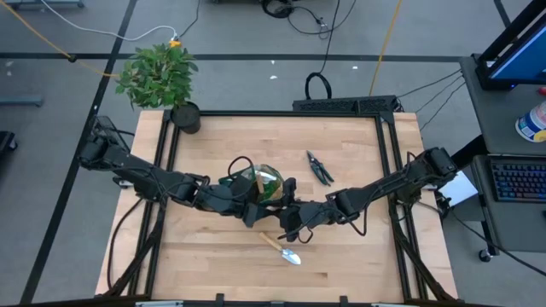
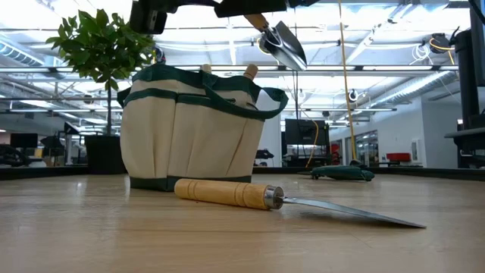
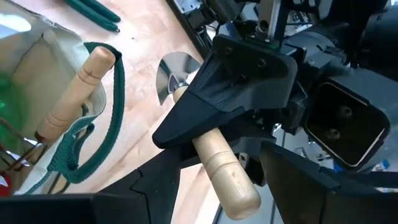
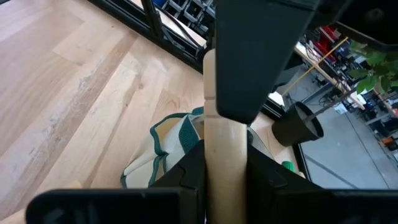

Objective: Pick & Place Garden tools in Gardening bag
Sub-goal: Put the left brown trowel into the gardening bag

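The beige gardening bag (image 1: 263, 182) with green trim stands mid-table on its base and shows in the low view (image 2: 189, 129). A wooden tool handle (image 3: 81, 81) sticks up out of it. My right gripper (image 4: 227, 180) is shut on a wooden-handled trowel (image 3: 217, 155), whose blade (image 2: 284, 42) is held above the bag's right side. My left gripper (image 3: 221, 193) is open, with its fingers on either side of that handle's free end. A second trowel (image 1: 281, 246) lies flat on the table in front of the bag. My right gripper pinches the trowel's wooden handle (image 4: 225, 149) between its two fingers, about mid-length. One finger (image 3: 230, 87) lies slanting across the handle. The trowel is lifted clear of the table, its blade tilted downward above the bag's rim and its free handle end toward my left gripper.
Green-handled pruning shears (image 1: 320, 166) lie on the table to the bag's far right. A leafy potted plant (image 1: 162, 77) stands in a black pot at the far left corner. The loose trowel (image 2: 227, 193) lies near the table's front, with bare wood around it.
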You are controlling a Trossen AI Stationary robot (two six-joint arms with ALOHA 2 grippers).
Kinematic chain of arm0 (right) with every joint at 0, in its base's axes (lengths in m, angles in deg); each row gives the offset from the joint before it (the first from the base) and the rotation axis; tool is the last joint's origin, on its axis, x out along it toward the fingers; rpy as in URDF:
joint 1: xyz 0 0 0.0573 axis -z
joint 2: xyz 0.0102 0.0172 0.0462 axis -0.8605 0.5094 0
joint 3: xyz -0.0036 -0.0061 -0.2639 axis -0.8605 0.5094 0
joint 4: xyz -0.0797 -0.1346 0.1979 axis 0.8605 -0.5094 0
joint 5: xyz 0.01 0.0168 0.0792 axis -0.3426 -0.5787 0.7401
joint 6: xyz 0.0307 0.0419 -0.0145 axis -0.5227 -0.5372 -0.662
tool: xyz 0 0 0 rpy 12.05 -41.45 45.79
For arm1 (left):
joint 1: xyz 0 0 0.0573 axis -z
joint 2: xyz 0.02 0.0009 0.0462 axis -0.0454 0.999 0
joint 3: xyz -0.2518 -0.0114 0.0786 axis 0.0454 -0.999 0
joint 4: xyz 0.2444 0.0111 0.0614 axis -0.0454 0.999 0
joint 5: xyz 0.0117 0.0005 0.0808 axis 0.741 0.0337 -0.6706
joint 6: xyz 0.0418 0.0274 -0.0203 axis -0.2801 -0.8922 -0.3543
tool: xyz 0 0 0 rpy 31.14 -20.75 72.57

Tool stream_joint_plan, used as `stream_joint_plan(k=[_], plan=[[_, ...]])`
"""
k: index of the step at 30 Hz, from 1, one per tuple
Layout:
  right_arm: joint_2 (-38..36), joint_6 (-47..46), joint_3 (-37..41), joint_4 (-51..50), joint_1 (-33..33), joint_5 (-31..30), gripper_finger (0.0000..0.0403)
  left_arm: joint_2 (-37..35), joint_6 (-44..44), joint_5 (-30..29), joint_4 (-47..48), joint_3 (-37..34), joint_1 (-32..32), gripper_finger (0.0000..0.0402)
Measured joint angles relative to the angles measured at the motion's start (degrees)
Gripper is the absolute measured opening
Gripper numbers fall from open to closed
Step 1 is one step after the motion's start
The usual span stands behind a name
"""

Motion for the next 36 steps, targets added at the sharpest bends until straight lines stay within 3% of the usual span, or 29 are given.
stream_joint_plan(k=[36], plan=[[-0.01, -1.34, 0.0, -0.99, -0.03, 0.74, 0.0055, -0.02, -3.42, -2.09, 1.11, 0.0, -0.02, 0.0239]])
